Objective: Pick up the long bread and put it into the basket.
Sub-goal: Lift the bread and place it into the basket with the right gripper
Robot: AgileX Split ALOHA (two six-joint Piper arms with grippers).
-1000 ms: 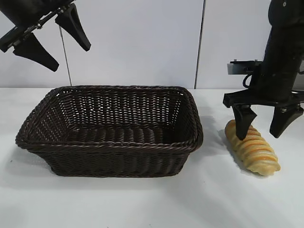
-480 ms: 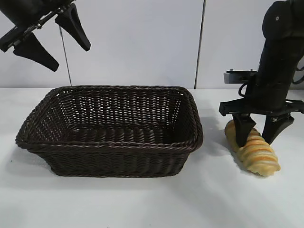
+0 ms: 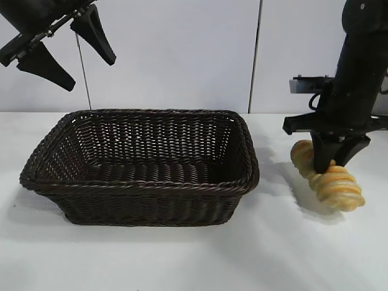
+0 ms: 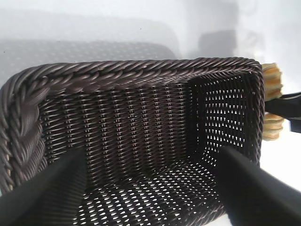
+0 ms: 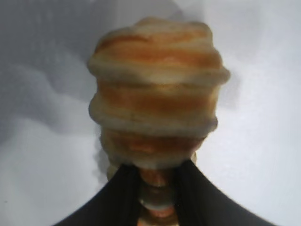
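Note:
The long bread (image 3: 335, 182), a golden-tan ridged loaf with orange stripes, is to the right of the basket (image 3: 142, 185). My right gripper (image 3: 331, 162) is shut on the bread near its middle and holds it just above the white table, one end tilted down. In the right wrist view the bread (image 5: 155, 89) bulges beyond the squeezing fingers (image 5: 120, 197). My left gripper (image 3: 66, 51) is open and empty, high above the basket's left end. The left wrist view looks down into the empty basket (image 4: 141, 75), with the bread (image 4: 273, 77) showing past its far rim.
White table (image 3: 182, 260) all round the basket, with a pale wall behind. The basket's braided rim stands between the bread and the basket floor.
My right gripper has closed on the bread and lifted it slightly off the table. The left arm has not moved.

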